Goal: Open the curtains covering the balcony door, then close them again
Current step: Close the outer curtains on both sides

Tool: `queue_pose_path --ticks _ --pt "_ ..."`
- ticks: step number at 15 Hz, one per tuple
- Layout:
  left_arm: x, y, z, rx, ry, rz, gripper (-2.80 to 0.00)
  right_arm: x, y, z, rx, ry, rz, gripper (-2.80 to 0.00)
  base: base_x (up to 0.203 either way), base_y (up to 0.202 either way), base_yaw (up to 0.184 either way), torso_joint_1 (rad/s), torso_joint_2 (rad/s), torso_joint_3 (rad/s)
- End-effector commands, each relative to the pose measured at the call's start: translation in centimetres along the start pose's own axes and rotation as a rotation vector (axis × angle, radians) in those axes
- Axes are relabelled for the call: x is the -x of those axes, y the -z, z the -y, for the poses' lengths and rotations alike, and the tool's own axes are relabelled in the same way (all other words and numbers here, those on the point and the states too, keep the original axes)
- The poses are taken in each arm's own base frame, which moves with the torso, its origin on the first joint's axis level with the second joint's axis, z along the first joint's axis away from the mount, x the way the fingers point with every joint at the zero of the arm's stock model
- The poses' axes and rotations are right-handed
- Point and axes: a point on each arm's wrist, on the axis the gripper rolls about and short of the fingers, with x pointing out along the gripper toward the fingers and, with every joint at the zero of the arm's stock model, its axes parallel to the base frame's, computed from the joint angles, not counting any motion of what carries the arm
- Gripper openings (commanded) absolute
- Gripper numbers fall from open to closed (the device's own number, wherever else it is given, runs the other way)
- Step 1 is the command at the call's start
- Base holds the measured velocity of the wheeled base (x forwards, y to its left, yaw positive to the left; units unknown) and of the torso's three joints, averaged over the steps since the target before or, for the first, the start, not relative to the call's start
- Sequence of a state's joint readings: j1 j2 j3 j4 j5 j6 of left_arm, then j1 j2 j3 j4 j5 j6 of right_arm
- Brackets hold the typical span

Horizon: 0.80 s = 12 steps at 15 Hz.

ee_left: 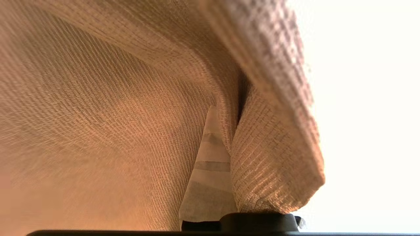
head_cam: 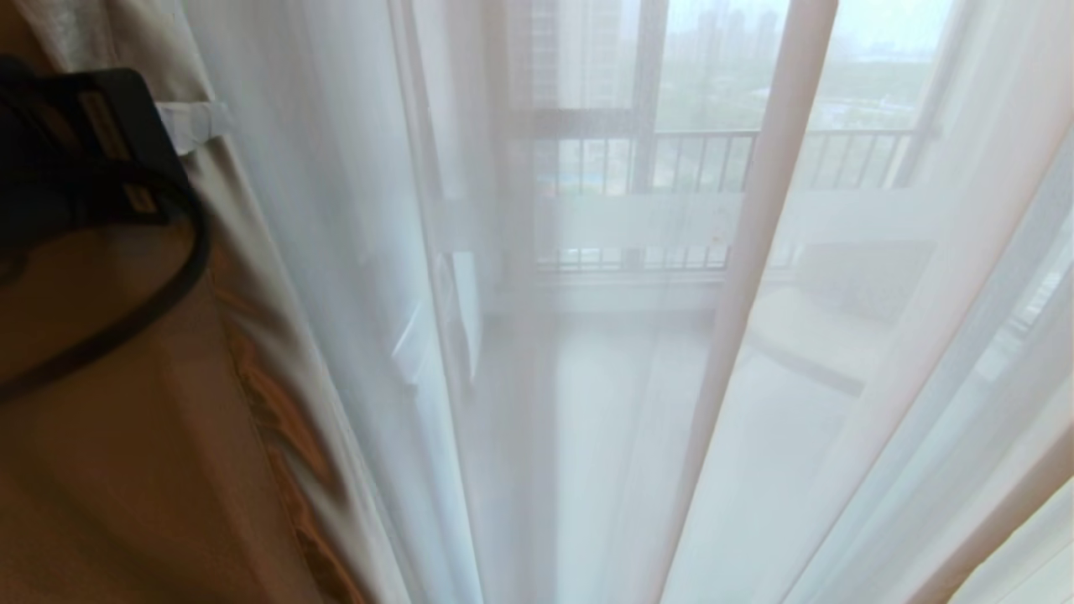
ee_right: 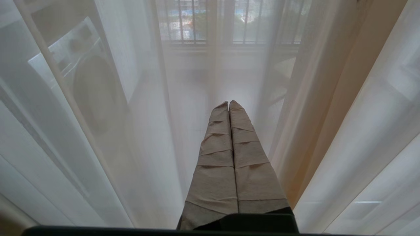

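Curtains first, nearest layer: the thick beige drape (head_cam: 151,470) is bunched at 8 o'clock in the head view, hard against the left arm's dark wrist housing at 9–10 o'clock. In the left wrist view a fold of that woven drape (ee_left: 272,164) is seen pinched by the left tool (ee_left: 229,183); one taped finger (ee_left: 210,177) shows, the other is hidden under the cloth. Left tool is clenched on the drape.

Right tool (ee_right: 229,108) is seen clamped shut with nothing in it, taped fingers pressed together, parked just short of the sheers and pointed at them.

Next layer out: the white sheers (head_cam: 587,377) are still drawn across everything from centre to 3 o'clock in the head view. One denser pleat runs from 12 to 6 o'clock.

Behind them, through the fabric: the balcony door (head_cam: 646,101) frame and its frosted stripe at about 1 o'clock, then the balcony floor, a barred railing (head_cam: 713,159), and city haze beyond. A washing machine (ee_right: 85,85) is made out through the sheers in the right wrist view.

Progress, as judged: the heavy layer is gathered to one side and in hand, so either opening is half done or closing is about to start; which one cannot be told. Sheers are not opened.
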<state>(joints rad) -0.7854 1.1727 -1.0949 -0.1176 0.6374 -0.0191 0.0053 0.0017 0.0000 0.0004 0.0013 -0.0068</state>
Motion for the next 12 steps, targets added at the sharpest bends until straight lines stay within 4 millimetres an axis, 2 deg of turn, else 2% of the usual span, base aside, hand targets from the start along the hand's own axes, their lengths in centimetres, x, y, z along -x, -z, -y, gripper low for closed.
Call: queue_pose_path --ticks 1,6,12 --pt "0.4 -0.4 -1.1 0.012 -0.068 0.022 -2.80 0.0 0.0 0.0 0.000 -0.001 0.000 -2.80 0.000 0.000 0.000 0.000 0.00 0.000" --pt "0.3 -0.7 -2.9 0.010 -0.173 0.042 -2.80 0.0 0.0 0.0 0.001 -0.001 -0.001 -2.80 0.000 0.000 0.000 0.000 0.00 0.000" --pt "0.6 -0.6 -3.2 0.009 -0.185 0.043 -2.80 0.0 0.0 0.0 -0.001 -0.001 0.001 -2.80 0.000 0.000 0.000 0.000 0.00 0.000"
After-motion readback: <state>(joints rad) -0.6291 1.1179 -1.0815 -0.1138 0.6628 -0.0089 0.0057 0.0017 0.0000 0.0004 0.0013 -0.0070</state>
